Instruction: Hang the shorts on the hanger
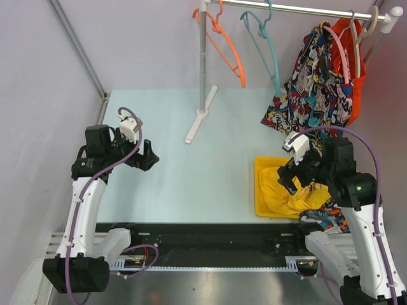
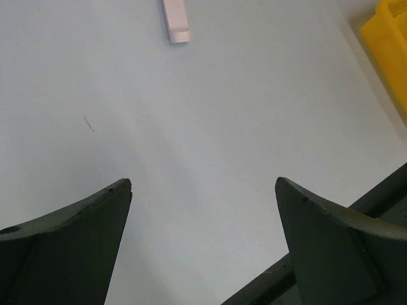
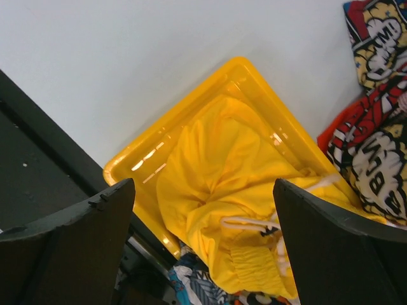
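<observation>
Jaws on left gripper (image 2: 203,184) and right gripper (image 3: 203,185) gape empty; navy-teal cartoon-print fabric shorts (image 3: 194,287) seem buried under plain yellow garment (image 3: 241,159) in yellow plastic bin (image 3: 235,67), well apart from thin teal plastic hanger (image 1: 267,44), so a grab risks wrong cloth.
</observation>
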{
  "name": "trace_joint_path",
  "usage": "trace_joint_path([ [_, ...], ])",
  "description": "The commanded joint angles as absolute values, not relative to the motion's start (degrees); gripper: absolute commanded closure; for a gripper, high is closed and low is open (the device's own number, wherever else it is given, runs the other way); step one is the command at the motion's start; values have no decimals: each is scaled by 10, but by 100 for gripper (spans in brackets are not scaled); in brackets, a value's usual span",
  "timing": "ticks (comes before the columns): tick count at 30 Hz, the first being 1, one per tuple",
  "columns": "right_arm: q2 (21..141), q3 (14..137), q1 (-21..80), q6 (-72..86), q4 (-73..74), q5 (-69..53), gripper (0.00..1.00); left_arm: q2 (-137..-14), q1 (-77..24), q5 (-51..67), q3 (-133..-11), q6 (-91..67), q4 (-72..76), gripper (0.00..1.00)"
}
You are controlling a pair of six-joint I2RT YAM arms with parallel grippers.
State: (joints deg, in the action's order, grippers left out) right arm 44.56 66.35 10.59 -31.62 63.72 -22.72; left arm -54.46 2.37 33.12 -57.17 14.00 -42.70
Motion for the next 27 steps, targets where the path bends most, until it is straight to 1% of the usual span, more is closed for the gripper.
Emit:
trace_joint_path([
  [1, 432, 668, 103, -346, 677, -147, 5, -548, 21, 313, -594, 150, -428, 0],
  [3, 431, 668, 102, -366, 700, -124, 5, -555, 22, 301, -598, 156, -431, 0],
  [7, 435, 668, 95, -389, 753, -73, 8, -569, 21, 301, -605, 161, -430, 0],
  [11, 439, 665, 45, -421, 781, -61, 8, -577, 21, 318, -612, 163, -425, 0],
  [14, 472, 657, -55, -478, 814, -76, 8, -584, 22, 318, -613, 168, -423, 0],
  [15, 484, 657, -119, -495, 820, -83, 8, -586, 21, 319, -614, 170, -424, 0],
  [18, 519, 658, -240, -594, 845, -124, 10, -590, 21, 323, -617, 178, -425, 0],
  [19, 522, 658, -328, -666, 864, -148, 10, -590, 21, 324, -620, 179, -425, 0],
  [21, 530, 651, -414, -727, 868, -160, 10, -590, 21, 324, -621, 183, -424, 0],
  [22, 533, 648, -491, -761, 869, -163, 10, -590, 21, 324, -621, 184, -424, 0],
  [23, 537, 643, -540, -836, 868, -166, 9, -590, 21, 326, -620, 185, -423, 0],
  [24, 554, 635, -581, -871, 868, -175, 9, -592, 21, 331, -620, 185, -421, 0],
  [25, 567, 631, -661, -902, 868, -180, 9, -595, 21, 334, -620, 184, -420, 0],
  [26, 581, 629, -691, -958, 869, -184, 9, -598, 20, 344, -620, 183, -418, 0],
  [27, 619, 628, -711, -973, 867, -184, 9, -603, 20, 349, -622, 182, -418, 0],
])
